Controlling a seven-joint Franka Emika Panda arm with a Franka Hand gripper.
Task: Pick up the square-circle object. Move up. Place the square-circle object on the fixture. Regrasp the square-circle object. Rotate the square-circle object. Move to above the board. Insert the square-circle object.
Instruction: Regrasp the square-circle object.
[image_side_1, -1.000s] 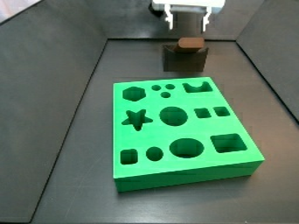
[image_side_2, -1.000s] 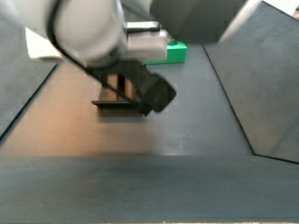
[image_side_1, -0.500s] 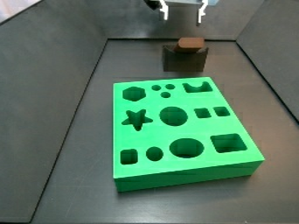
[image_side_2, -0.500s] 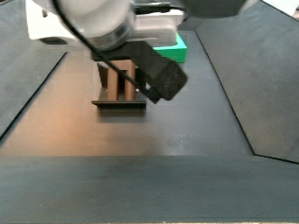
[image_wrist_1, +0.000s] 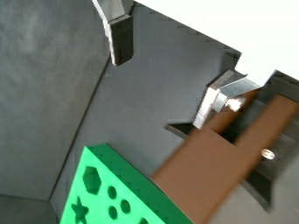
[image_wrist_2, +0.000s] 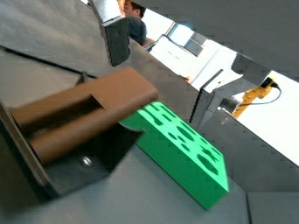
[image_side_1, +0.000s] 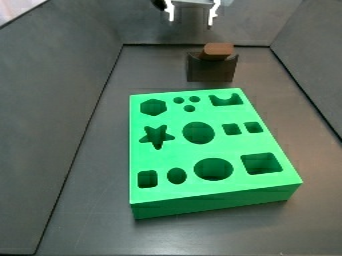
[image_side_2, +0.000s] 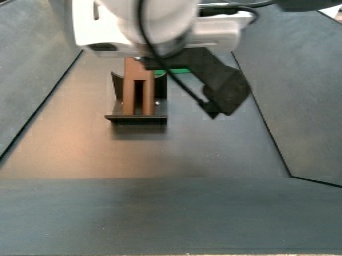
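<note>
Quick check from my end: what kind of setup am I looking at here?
Likely a lab test cell for peg insertion: a dark walled tray floor, a green board with shaped cut-outs, and a fixture holding the square-circle object at a slant. The gripper hangs open above it, holding nothing.

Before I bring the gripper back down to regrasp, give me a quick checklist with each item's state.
1. Gripper empty: ok. In both wrist views nothing sits between the fingers.
2. Fingers open: ok, set wide apart in both wrist views.
3. Gripper clear of the object: ok, it hangs above the object with a gap in a side view.
4. Object seated on the fixture: ok, it rests there at a slant.
5. Object centred under the fingers: cannot tell; the wrist views show it off to one side.
6. Board cut-outs free: ok, nothing lies in them.
</note>
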